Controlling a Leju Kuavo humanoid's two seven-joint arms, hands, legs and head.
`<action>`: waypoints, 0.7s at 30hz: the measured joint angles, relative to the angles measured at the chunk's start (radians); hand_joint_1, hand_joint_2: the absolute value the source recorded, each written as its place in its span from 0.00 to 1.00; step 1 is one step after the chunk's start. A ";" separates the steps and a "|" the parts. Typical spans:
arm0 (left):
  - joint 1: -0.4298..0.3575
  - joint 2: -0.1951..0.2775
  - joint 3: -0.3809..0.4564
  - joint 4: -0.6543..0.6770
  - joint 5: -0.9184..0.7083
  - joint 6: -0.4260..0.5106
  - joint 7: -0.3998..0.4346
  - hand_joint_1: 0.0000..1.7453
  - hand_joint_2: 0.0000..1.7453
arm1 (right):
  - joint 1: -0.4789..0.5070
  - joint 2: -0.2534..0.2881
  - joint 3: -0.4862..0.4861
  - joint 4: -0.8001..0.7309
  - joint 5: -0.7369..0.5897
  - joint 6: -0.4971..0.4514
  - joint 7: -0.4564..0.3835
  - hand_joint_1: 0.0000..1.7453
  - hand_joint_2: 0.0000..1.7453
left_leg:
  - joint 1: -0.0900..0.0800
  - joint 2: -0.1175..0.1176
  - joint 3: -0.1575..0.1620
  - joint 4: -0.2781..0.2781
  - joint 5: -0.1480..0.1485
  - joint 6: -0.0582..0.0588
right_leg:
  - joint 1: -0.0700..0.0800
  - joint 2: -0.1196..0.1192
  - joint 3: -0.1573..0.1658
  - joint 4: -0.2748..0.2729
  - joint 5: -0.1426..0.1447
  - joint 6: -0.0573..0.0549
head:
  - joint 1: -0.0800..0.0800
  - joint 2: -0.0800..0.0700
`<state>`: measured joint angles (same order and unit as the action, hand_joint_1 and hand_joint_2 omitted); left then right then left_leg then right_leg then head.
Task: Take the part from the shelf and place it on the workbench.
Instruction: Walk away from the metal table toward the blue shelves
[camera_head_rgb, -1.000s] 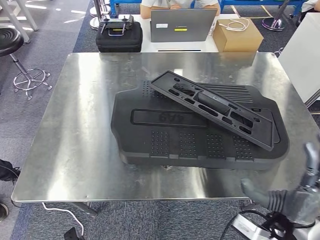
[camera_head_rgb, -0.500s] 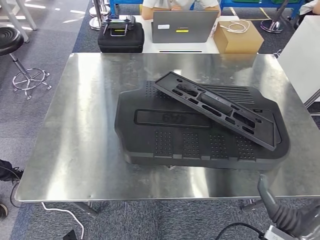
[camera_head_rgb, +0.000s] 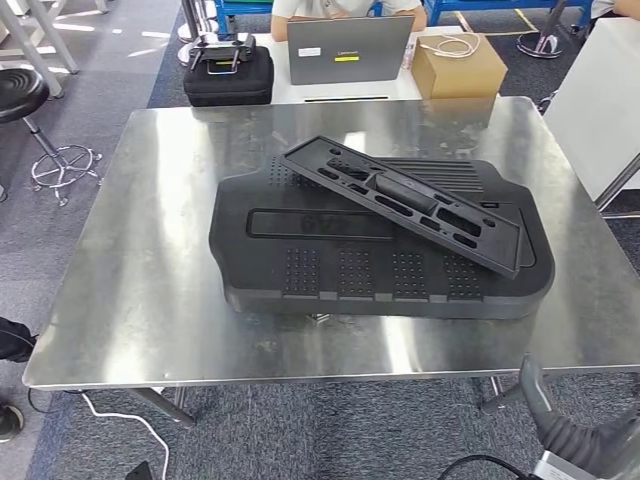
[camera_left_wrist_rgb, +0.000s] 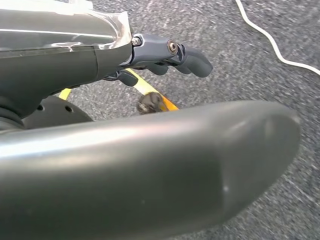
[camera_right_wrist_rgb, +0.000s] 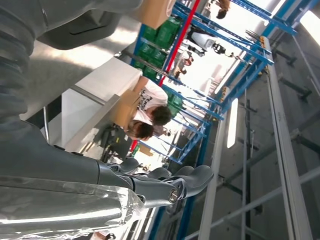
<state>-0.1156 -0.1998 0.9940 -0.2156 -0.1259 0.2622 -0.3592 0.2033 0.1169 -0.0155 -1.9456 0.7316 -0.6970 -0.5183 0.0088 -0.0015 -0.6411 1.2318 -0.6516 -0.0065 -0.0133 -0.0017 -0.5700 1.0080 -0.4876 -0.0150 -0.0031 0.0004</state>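
On the table (camera_head_rgb: 136, 250) in your head view, the slim part (camera_head_rgb: 400, 200) lies tilted across a larger black panel (camera_head_rgb: 362, 265), well ahead of your right hand (camera_head_rgb: 562, 430), which sits below the near edge. At your left wrist, the left hand (camera_left_wrist_rgb: 166, 52) hangs over carpet, fingers loosely curled, holding nothing. At your right wrist, the right hand's fingers (camera_right_wrist_rgb: 188, 182) are extended and empty.
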 joint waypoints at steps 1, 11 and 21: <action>0.000 0.000 0.000 0.000 0.000 0.000 0.001 0.00 0.00 | 0.002 0.000 -0.001 0.002 -0.001 0.000 0.000 0.00 1.00 | 0.000 0.000 -0.011 0.049 -0.019 -0.001 | 0.002 -0.002 -0.009 0.000 0.007 -0.002 | 0.000 0.000; -0.004 0.000 0.001 0.000 0.000 -0.003 0.001 0.00 0.00 | 0.009 0.001 -0.007 0.012 -0.005 0.000 0.007 0.00 1.00 | 0.000 0.000 0.171 -0.230 0.095 0.025 | 0.002 0.000 -0.063 0.021 0.054 0.045 | 0.002 0.000; -0.004 0.000 0.001 0.000 0.000 -0.011 0.000 0.00 0.00 | 0.007 -0.001 -0.012 0.031 0.018 0.000 0.039 0.00 1.00 | -0.028 0.008 0.059 -0.228 0.188 0.060 | 0.014 0.003 0.044 0.105 -0.067 0.022 | 0.003 0.000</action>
<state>-0.1199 -0.2003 0.9953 -0.2157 -0.1259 0.2511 -0.3593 0.2104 0.1163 -0.0274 -1.9149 0.7496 -0.6970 -0.4797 -0.0194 0.0065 -0.5820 1.0034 -0.4633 0.0532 0.0011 0.0013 -0.5261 1.1132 -0.5542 0.0070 0.0001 0.0004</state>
